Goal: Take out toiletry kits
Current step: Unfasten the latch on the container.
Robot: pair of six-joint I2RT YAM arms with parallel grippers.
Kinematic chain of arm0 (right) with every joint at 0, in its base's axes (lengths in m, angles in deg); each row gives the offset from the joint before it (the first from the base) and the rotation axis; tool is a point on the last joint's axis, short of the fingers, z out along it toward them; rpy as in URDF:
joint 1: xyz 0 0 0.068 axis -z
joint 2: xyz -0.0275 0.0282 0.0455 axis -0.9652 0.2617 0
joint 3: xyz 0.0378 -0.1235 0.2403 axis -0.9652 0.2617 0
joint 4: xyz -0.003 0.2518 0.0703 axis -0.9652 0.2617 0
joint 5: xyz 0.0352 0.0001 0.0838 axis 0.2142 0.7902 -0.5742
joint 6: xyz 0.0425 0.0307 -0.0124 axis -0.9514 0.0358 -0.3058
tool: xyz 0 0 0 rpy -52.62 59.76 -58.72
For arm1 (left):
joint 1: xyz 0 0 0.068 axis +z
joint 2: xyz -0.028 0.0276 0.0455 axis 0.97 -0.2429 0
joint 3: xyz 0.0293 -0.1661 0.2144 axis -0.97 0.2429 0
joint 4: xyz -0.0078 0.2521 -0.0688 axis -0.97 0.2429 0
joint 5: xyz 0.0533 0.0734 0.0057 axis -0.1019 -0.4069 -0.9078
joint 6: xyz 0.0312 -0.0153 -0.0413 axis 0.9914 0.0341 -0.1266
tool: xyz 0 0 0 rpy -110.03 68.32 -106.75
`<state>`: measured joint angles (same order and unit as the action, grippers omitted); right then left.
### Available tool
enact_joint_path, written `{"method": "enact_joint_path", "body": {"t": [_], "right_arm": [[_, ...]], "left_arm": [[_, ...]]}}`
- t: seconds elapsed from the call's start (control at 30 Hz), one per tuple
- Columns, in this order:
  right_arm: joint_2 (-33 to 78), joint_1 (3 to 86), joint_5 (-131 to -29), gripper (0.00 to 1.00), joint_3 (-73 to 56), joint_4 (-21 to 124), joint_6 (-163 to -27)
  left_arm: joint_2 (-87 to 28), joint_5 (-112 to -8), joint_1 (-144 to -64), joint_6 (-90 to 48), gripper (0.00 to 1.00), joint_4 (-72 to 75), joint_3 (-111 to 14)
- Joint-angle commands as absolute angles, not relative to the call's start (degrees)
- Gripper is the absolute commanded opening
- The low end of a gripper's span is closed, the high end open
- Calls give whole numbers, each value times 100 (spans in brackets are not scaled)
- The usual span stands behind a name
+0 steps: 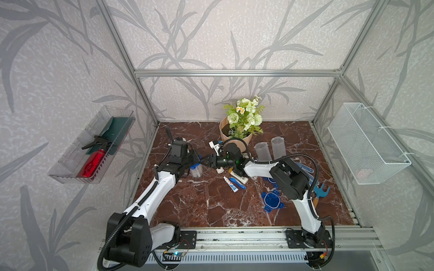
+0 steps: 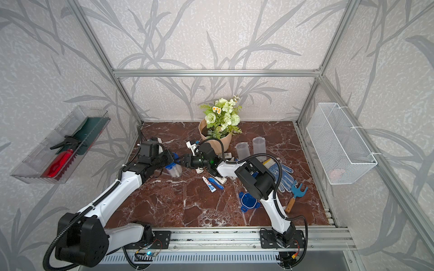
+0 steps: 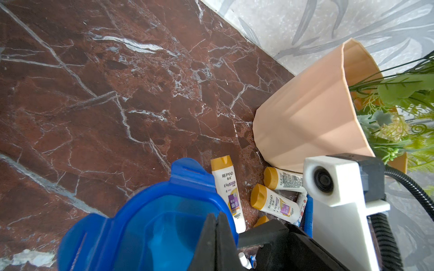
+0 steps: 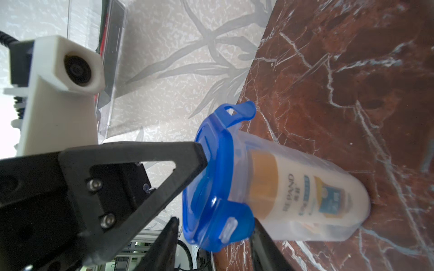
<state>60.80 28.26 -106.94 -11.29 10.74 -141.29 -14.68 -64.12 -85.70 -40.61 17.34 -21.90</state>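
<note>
Left claw point(image 3: 215, 217), pressed together, touches the blue lid point(image 4: 209, 187) of the jar point(image 1: 196, 172). Right claw point(image 4: 215, 223), spread, straddles a clip point(image 4: 227, 231). The gold-capped bottle point(image 4: 293, 194) stands inside the jar, at the right claw's eight o'clock in a top view.

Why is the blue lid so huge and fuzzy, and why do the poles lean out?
Left wrist view: the lid sits right by the lens, so it looks huge and soft, while the bottles stay sharp. Both top views: a wide lens makes the poles lean outward.

Polished marble tabletop point(image 1: 199, 206), smooth plastic bottles point(image 3: 229, 187)
</note>
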Motion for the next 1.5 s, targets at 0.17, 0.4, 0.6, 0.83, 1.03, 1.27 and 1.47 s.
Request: {"method": "enact_joint_path", "body": {"t": [0.17, 0.4, 0.6, 0.83, 1.03, 1.27, 1.47], "right_arm": [[6255, 2807, -10736, 42, -984, -89, -14735], [6295, 2798, -10673, 42, -854, -858, -15129], [6306, 2797, -10650, 42, -827, -1436, -15300], [6315, 2775, -10664, 41, -869, -1980, -15508], [6140, 2754, -10657, 41, -806, -2121, -15422], [6058, 2759, -10672, 41, -839, -2256, -15413], [5936, 2773, -10664, 40, -815, -2276, -15345]], "left_arm": [[-1368, -6424, -8598, -4301, 0, 2414, -1465], [-1105, -6418, -8596, -4407, 0, 2401, -1099], [-855, -6450, -8596, -4564, 0, 2250, -624], [-768, -6521, -8596, -4661, 0, 2124, -279], [-813, -6565, -8596, -4683, 0, 2012, -117], [-902, -6520, -8597, -4733, 0, 1911, 55], [-907, -6502, -8594, -4763, 0, 1884, 157]]}}
